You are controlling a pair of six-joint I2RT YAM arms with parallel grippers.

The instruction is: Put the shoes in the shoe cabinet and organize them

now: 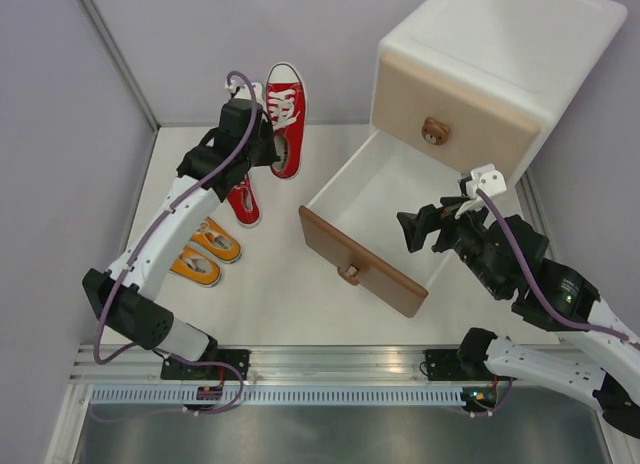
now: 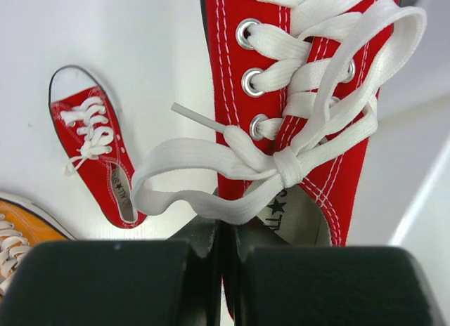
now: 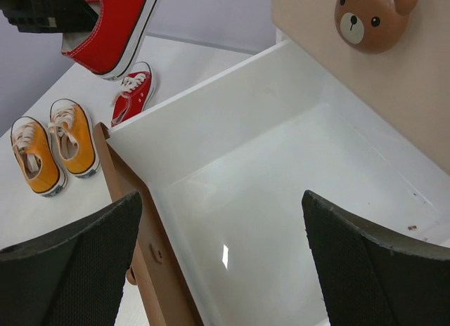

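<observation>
My left gripper (image 1: 262, 144) is shut on the heel rim of a red shoe (image 1: 285, 119) and holds it in the air, toe away from me; the wrist view shows the jaws (image 2: 225, 231) pinched on that shoe (image 2: 351, 150). The other red shoe (image 1: 243, 199) lies on the table below, with the two orange shoes (image 1: 218, 239) (image 1: 195, 267) side by side nearer me. The white shoe cabinet (image 1: 500, 64) stands at the back right. Its brown lower drawer (image 1: 365, 264) is pulled out and empty. My right gripper (image 1: 410, 231) is open and empty over that drawer (image 3: 211, 108).
The beige upper drawer with its bear knob (image 1: 434, 132) is shut. Grey walls close in the left, back and right sides. The open drawer front (image 3: 140, 227) juts toward the table's middle. A metal rail (image 1: 340, 369) runs along the near edge.
</observation>
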